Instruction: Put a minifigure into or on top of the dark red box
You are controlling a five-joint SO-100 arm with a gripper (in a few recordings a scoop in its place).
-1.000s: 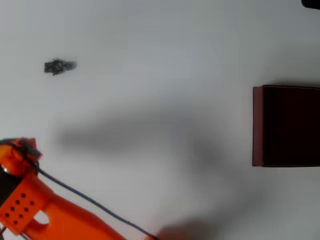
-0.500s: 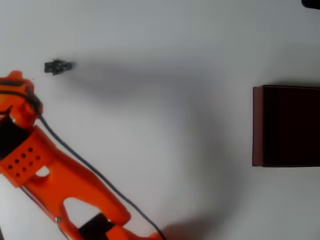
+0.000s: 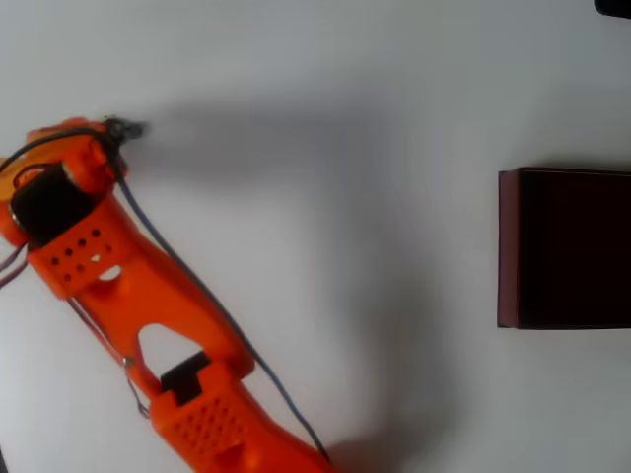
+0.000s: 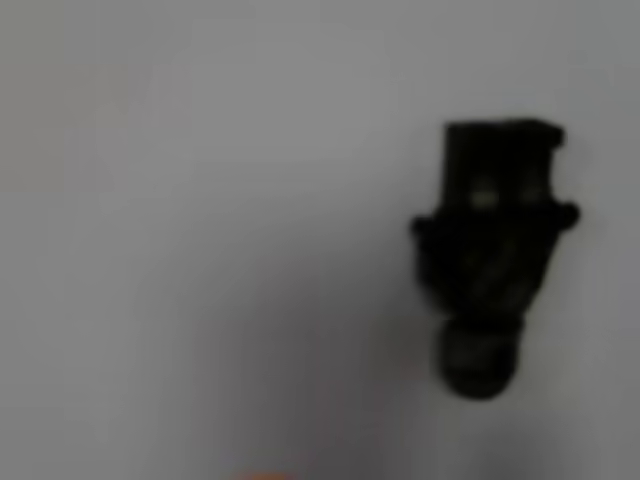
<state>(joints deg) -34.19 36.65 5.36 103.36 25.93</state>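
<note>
Upper left of overhead view: minifigure [image 3: 126, 129] on table, gripper [image 3: 104, 138] over it, opening unclear, reach step; next needs descent and grasp, then carry to dark red box [image 3: 565, 247] far right.

Overhead view: orange arm [image 3: 148, 296] enters from the bottom edge and runs diagonally up-left, stretched out low over the tabletop [image 3: 315, 79], with a dark cable trailing along its right side. Wrist section with a black motor block and a perforated orange housing sits at the upper-left end. End effector [image 3: 104, 133] is at the arm's top tip; its fingers are hidden under the wrist, so the jaw state can't be read.
</note>
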